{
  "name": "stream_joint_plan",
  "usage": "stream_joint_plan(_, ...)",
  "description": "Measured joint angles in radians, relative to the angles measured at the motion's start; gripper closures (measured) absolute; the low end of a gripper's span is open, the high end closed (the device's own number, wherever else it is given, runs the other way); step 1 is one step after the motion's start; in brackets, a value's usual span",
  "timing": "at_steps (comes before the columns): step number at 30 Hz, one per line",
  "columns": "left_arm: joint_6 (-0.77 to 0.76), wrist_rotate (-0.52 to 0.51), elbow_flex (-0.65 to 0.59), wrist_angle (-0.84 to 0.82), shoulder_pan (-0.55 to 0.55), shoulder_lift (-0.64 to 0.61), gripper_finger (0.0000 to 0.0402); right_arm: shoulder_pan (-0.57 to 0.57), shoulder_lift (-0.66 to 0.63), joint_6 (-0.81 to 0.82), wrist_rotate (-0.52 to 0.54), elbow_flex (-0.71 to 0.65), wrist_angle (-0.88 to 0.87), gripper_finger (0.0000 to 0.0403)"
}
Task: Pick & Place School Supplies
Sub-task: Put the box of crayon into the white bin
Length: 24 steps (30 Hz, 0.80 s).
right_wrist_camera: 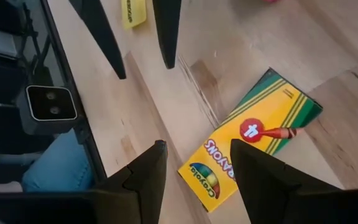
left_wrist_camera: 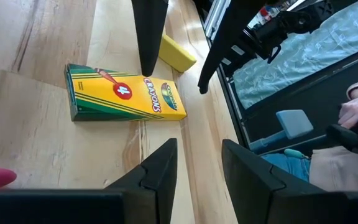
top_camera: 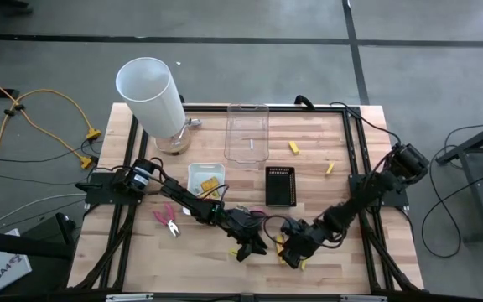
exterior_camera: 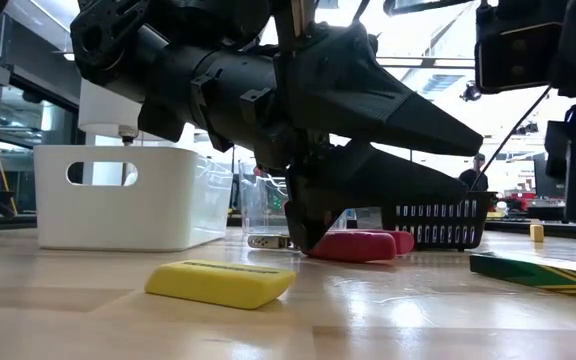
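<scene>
Flat yellow-and-green cardboard crayon box point(right_wrist_camera: 252, 144) lies on wooden table point(top_camera: 342, 252), just ahead of right gripper point(right_wrist_camera: 194, 165). Both grippers released, empty. Centre jaws across box's narrow width, then descend. Keep left gripper point(left_wrist_camera: 197, 165) clear.

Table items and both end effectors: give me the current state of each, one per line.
Crayon box: flat on the table, closed, not gripped.
Yellow eraser: flat on the table, free.
Pink-handled pliers: on the table, untouched.
White tray: upright, yellow items inside.
Clear tray: upright, looks empty.
Black tray: upright, contents unclear.
White cylinder: standing.
Left end effector: open, empty.
Right end effector: open, empty, over the crayon box.
</scene>
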Motion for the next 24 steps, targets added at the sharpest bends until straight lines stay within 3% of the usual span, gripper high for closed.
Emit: stream_joint_plan(24,0.001,-0.001,0.0,-0.005,-0.002,0.0,0.028,0.004,0.046,0.043,-0.004,0.002,-0.021,0.0234)
